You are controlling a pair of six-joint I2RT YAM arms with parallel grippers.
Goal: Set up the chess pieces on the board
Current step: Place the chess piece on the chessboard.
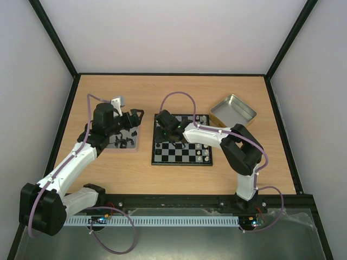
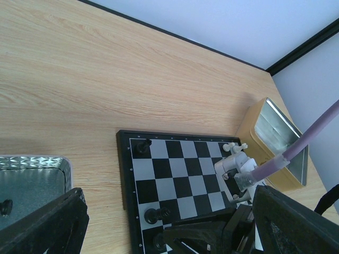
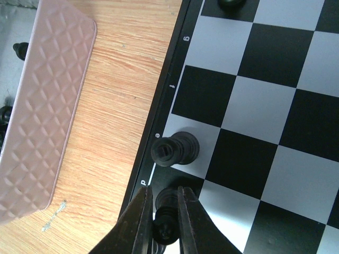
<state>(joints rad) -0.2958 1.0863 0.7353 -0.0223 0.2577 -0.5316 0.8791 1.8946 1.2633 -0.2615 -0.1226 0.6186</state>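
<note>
To seat chess piece (image 3: pixel 166 217) at left edge of board (image 3: pixel 265 106), pinches it in right gripper (image 3: pixel 163 193), with left gripper (image 1: pixel 132 120) spread wide, empty.

Top view: we log the chessboard (image 1: pixel 181 139) at centre. Left of it sits a tray (image 1: pixel 135 146), loose chess pieces (image 1: pixel 122 142) lying in it. Upper right of the board, a tin (image 1: pixel 233 110), just beside its corner. Standing pieces (image 1: pixel 204 155) line the board's left and right edges.

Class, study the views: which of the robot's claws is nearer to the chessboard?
Right. The right claw is over the left edge of the chessboard, shut on a black piece there; the left claw hangs open by the metal tray beside it.
</note>
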